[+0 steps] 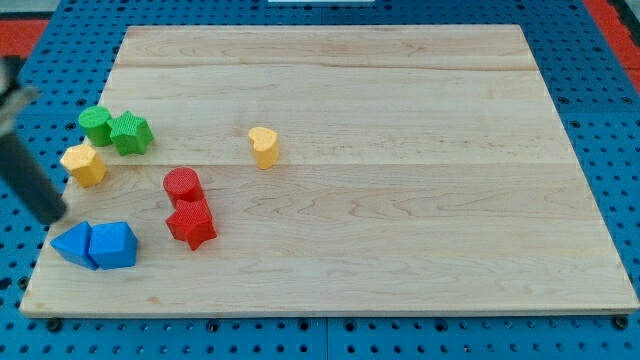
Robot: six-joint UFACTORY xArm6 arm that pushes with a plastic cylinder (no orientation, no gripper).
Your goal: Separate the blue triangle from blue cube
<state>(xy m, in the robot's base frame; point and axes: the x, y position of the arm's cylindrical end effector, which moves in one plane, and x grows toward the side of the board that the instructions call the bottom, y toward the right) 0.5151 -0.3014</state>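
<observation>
Eight blocks sat on the wooden board, all but one in the view's left part. We saw our rod come in blurred from the view's left edge, w/ my tip at the board's left edge, just above the blue pair & below-left of the yellow block. No jaws on it, just a bare rod end; whether it touched anything, we couldn't tell.

Blue triangle & blue cube lay touching side by side near the view's bottom-left corner, triangle on the left. Red cylinder stood right above the red star-ish block, touching. Green cylinder & green star-ish block touched too, nr the left edge. Yellow heart-like block sat alone, towards the middle.
</observation>
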